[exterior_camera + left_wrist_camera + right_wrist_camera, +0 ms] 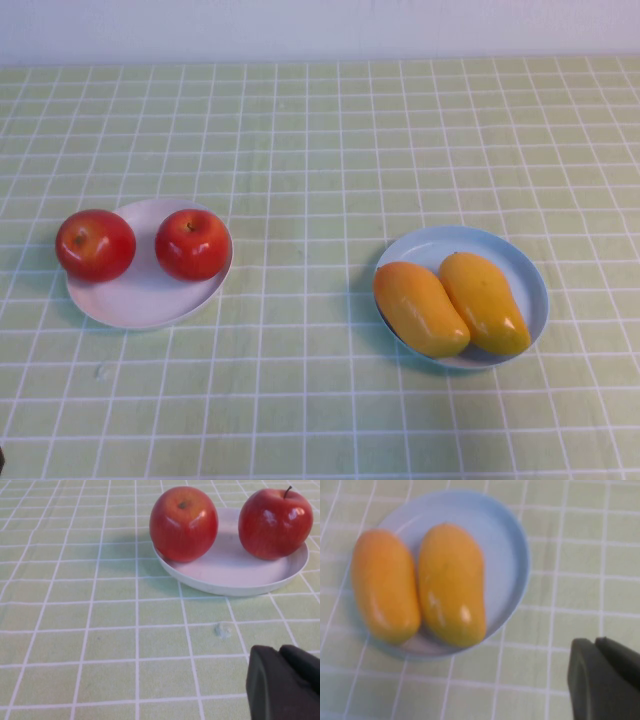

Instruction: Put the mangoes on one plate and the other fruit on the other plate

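Two yellow-orange mangoes (420, 308) (484, 302) lie side by side on the light blue plate (440, 245) at the right of the table. Two red apples (95, 245) (192, 244) sit on the white plate (140, 290) at the left, one of them at its outer rim. Neither gripper shows in the high view. In the left wrist view my left gripper (279, 650) is shut and empty over bare cloth, short of the white plate (235, 570) and its apples (183, 523) (275, 523). My right gripper (595, 641) is shut and empty beside the blue plate (505, 555) holding the mangoes (385, 585) (452, 582).
A green cloth with a white grid (320, 150) covers the whole table. A pale wall (320, 25) runs along the far edge. A small whitish spot (222, 630) marks the cloth near the white plate.
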